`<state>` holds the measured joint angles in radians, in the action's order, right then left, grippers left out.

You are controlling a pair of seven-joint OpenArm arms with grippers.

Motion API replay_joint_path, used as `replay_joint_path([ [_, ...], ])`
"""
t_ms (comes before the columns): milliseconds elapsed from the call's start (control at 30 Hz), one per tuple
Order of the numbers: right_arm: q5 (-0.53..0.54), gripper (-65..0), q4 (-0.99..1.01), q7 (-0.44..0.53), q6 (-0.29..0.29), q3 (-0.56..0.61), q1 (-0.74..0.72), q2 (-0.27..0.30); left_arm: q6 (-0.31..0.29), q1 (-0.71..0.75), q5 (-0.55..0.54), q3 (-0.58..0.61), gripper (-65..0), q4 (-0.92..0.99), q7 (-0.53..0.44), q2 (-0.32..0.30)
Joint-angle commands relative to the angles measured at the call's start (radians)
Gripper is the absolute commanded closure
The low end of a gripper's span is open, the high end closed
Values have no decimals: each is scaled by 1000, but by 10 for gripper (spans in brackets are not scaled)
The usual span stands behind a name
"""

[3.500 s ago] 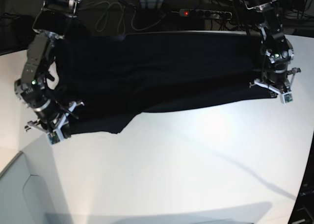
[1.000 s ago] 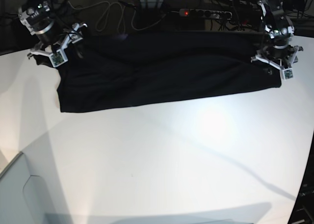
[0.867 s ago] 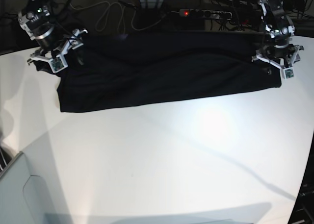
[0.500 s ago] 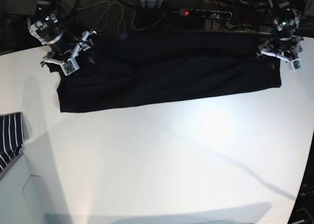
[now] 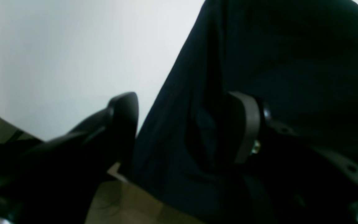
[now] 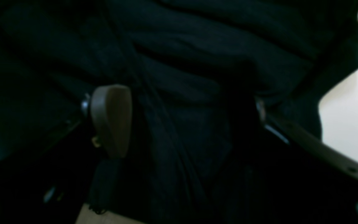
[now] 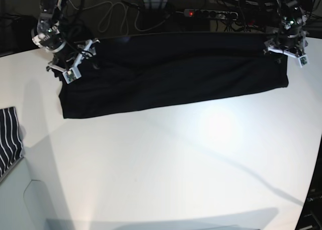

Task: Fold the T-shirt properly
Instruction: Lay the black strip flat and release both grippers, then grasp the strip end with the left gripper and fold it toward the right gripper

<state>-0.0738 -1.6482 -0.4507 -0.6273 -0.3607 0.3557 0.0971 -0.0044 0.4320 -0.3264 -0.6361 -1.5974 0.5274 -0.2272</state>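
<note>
T-shirt (image 7: pixel 171 71) along table (image 7: pixel 176 164) far edge; near side bare

Both arms reach down at the far corners, jaws spread.
The right gripper (image 7: pixel 75 64) hangs at the far left in the base view, its fingers (image 6: pixel 112 118) wide apart. The left gripper (image 7: pixel 288 48) hangs at the far right, wrist tilted, fingers (image 5: pixel 247 124) likewise parted, clamping nothing.

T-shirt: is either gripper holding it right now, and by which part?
Nothing held. Both the left gripper and right gripper are open, jaws apart over the T-shirt at its two ends, cloth lying flat on the table.
</note>
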Motion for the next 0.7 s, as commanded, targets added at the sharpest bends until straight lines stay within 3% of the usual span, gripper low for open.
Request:
replay_joint_path([
  [0, 1, -469, -7, -12, -22, -4, 1, 10, 2, 5, 0, -3, -407, -8, -17, -11],
  [167, 1, -469, -11, -10, -22, -4, -1, 11, 2, 5, 0, -3, -405, 18, -17, -4],
  [233, 1, -469, -8, -10, -22, -4, -1, 10, 2, 3, -1, 3, -366, 38, -17, -4],
  [367, 1, -469, -7, -9, -22, -4, -1, 10, 2, 3, -1, 28, -177, 75, -26, -5],
  [467, 1, -469, -7, -9, -22, -4, -1, 10, 2, -12, -1, 40, 0, 76, -26, -4],
  [667, 1, -469, -8, -12, -22, -4, -1, 10, 2, -17, -1, 32, 0, 21, -19, -4],
])
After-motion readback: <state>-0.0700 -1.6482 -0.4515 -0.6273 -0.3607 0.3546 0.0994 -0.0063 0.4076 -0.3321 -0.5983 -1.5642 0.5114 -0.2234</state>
